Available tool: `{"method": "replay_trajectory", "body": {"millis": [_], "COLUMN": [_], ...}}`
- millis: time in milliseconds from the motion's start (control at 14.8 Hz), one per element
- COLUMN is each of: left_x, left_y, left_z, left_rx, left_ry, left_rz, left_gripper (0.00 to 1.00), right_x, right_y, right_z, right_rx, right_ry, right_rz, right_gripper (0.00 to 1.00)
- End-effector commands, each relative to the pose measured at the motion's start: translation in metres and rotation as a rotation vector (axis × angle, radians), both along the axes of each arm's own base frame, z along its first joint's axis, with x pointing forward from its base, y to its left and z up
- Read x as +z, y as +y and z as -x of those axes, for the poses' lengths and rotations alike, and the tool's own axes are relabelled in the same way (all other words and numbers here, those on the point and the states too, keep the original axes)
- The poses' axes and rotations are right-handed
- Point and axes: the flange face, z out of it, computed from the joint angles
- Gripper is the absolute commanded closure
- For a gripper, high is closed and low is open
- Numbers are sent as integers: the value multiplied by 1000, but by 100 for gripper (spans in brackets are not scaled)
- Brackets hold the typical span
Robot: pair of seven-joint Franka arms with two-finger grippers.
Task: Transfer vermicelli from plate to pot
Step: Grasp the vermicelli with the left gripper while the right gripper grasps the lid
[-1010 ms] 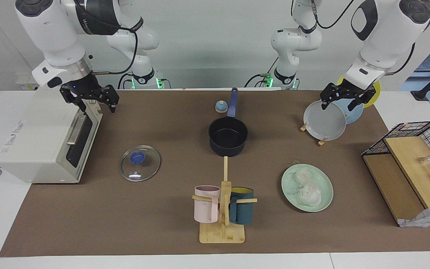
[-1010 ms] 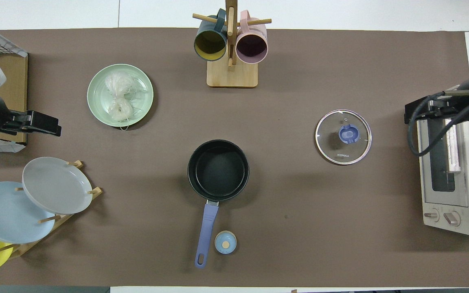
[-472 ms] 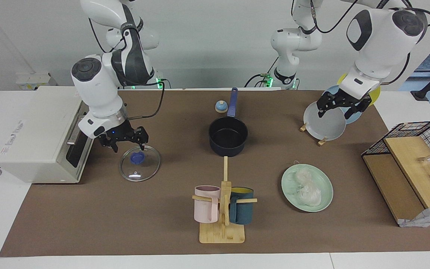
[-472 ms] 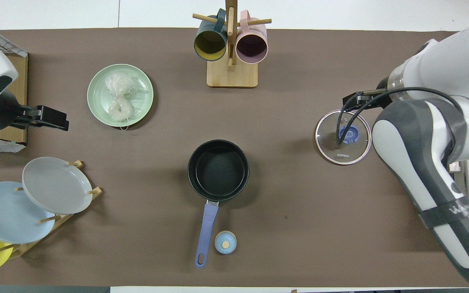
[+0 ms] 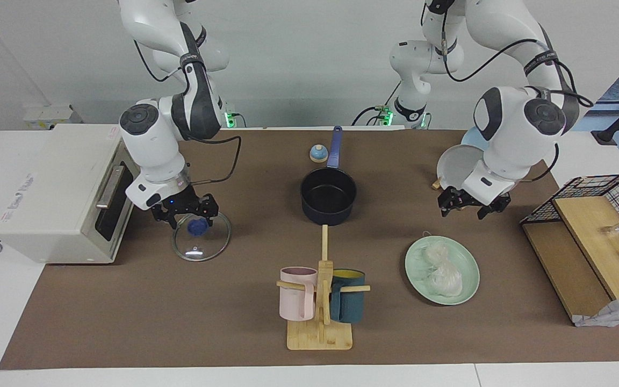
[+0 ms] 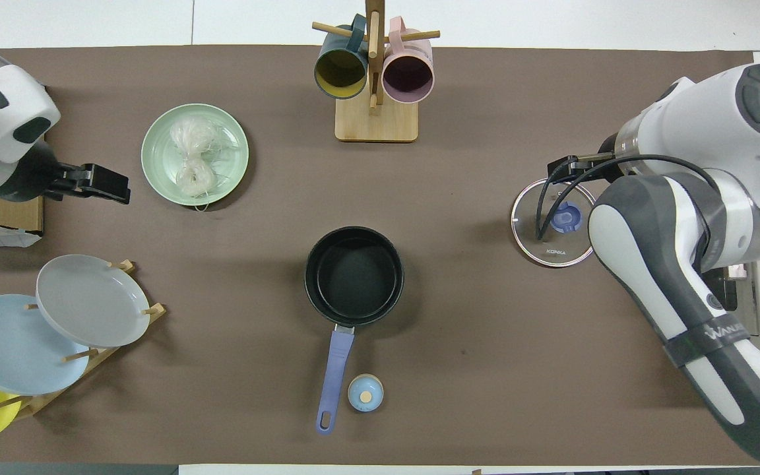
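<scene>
The right gripper (image 5: 187,214) hangs over the glass lid (image 5: 201,235), fingers spread, still well above its blue knob. From overhead the arm's forearm covers part of the lid. The pot (image 5: 328,195) sits mid-table, open and dark inside. The left gripper (image 5: 468,207), fingers apart and holding nothing, is over bare mat beside the plate (image 5: 416,271). The vermicelli (image 5: 440,270) lies on that plate, untouched. Overhead shows the gripper just beside the plate's rim.
</scene>
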Motion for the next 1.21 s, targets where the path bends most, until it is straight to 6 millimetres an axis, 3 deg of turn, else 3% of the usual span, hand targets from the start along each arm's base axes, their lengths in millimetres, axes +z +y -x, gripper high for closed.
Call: {"method": "replay_trajectory", "body": {"millis": [0, 135, 337, 674, 741, 808, 943, 1010, 1145], "left_x": [-24, -52, -90, -122, -126, -127, -127, -125, -117], "left_y": [-5, -18, -24, -23, -24, -24, -25, -24, -22], "left_z": [-17, -24, -34, -46, -48, -48, -47, -48, -50], "left_rx": [-22, -42, -70, -130, -130, -130, -136, -138, -143], "left_ry": [-39, -36, -55, -75, -99, -104, -102, -99, -75], "left_rz": [-14, -17, -35, -39, -33, -32, -31, -31, -31], "left_gripper": [0, 0, 0, 0, 4, 26, 94, 100, 100], "right_x": [-32, -54, -62, -68, -69, -71, -73, -74, -74], "right_y": [-2, -3, -3, -8, -8, -9, -10, -13, -12], "right_z": [12, 11, 12, 13, 14, 16, 17, 17, 19], "right_rx": [42, 37, 31, 37, 45, 62, 108, 110, 112], "right_ry": [-5, 3, 19, 32, 36, 46, 49, 52, 61], "right_rz": [-9, -12, -13, -11, -10, -7, -3, -3, -2], "right_gripper": [0, 0, 0, 0, 0, 0, 4, 4, 5]}}
